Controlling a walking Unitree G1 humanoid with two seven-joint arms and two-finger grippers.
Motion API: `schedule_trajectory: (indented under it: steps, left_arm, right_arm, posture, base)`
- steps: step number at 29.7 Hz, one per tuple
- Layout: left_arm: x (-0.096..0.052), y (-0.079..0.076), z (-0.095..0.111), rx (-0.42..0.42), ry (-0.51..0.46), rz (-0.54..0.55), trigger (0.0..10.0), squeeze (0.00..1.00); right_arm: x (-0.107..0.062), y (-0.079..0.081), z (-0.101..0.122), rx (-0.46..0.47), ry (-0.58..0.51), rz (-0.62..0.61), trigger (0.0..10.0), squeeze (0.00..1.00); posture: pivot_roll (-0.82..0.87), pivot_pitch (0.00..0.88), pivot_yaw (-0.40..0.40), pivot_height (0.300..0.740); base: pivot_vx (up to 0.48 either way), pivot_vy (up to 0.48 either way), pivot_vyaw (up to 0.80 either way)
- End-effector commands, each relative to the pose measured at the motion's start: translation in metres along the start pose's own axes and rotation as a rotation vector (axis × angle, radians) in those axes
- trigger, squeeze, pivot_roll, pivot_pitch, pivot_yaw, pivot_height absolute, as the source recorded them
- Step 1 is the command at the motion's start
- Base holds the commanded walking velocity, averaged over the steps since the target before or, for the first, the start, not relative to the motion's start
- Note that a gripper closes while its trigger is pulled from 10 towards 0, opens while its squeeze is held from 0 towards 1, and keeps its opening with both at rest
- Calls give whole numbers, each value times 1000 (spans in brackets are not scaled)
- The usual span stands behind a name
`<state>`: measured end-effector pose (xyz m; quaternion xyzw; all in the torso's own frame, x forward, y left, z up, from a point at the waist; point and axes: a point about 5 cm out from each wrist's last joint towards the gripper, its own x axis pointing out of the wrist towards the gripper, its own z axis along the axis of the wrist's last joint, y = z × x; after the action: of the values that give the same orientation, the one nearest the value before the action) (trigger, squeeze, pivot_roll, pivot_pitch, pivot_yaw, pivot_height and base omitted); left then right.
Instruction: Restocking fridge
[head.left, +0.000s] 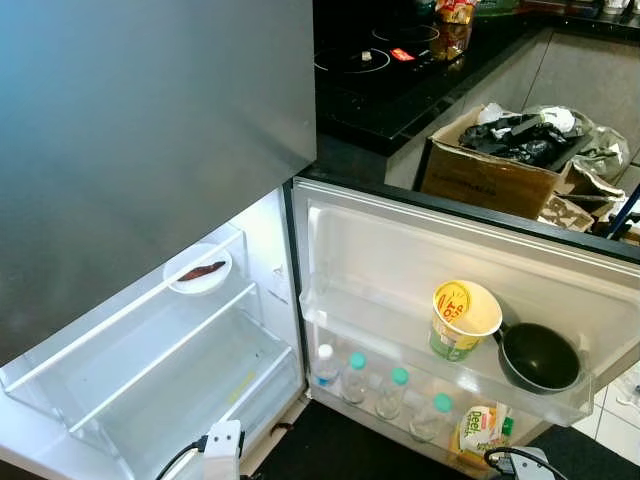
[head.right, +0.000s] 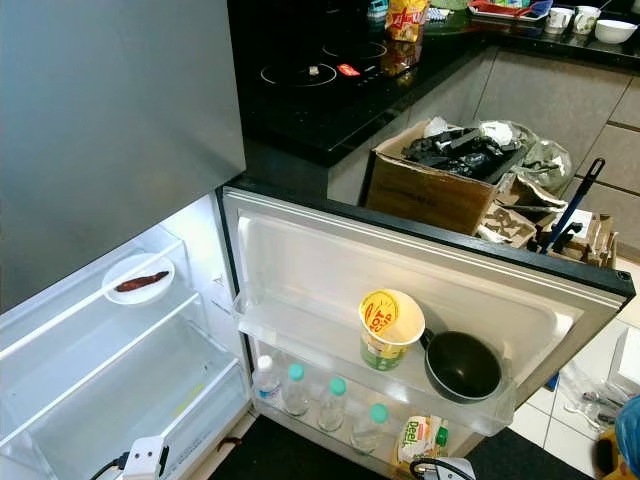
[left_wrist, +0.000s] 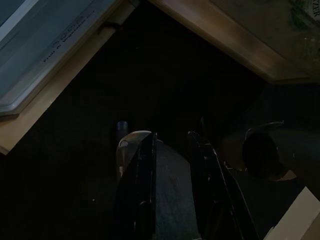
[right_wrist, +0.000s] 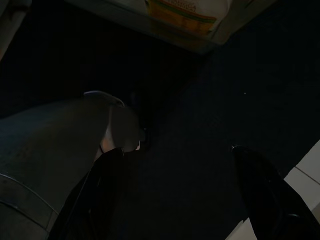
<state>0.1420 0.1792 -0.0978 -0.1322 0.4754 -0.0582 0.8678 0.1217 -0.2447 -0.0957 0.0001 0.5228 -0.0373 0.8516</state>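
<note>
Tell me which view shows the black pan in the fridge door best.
The right eye view: the pan sits fully in frame on the door shelf, beside the cup. The left eye view shows it too, nearer the edge. The dark wrist views give no clear sight of it.

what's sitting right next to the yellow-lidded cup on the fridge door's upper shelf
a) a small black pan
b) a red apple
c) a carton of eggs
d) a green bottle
a: the small black pan rests in the upper door shelf right beside the yellow-lidded cup, while the capped bottles stand in the shelf below.
</note>
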Motion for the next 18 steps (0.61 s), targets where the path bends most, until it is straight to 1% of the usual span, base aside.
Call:
schedule_trajectory:
  steps: [1, 18]
  left_arm:
    - [0, -2, -5, 9, 17, -1, 10000, 0]
    - [-1, -2, -9, 21, 28, 4, 10000, 0]
  right_arm:
    - [-1, -1, -3, -8, 15, -3, 10000, 0]
    - [-1, -1, -4, -19, 18, -7, 10000, 0]
  posture:
    - [-60, 10, -11, 740]
    - [-55, 13, -15, 740]
  base:
    - [0, 0, 0]
    - [-287, -274, 0]
